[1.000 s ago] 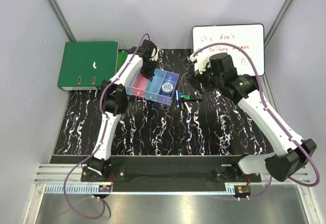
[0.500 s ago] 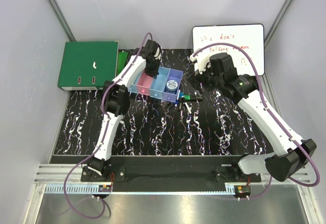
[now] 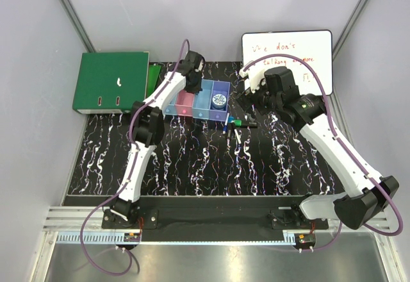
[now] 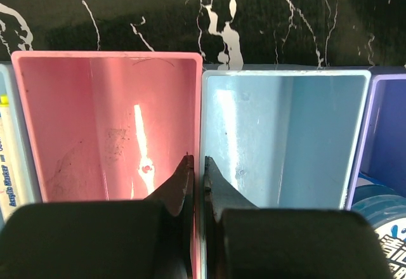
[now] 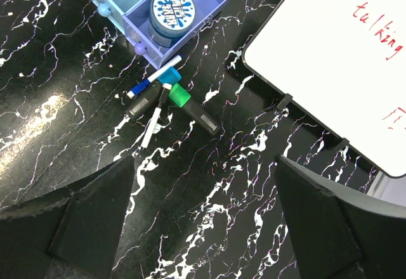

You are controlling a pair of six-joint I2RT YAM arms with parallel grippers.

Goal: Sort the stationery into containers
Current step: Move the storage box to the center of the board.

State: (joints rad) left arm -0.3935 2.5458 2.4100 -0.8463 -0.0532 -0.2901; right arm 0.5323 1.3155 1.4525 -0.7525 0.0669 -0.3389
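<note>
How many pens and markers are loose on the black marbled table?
4, clustered beside the purple plastic bin: blue-and-white pen, blue-capped black marker, thin white pen, green-capped black marker. More may be hidden.

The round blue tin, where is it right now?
In the top view, the round blue tin sits inside the purple bin at the right end of the row of bins, next to the loose pens.
</note>
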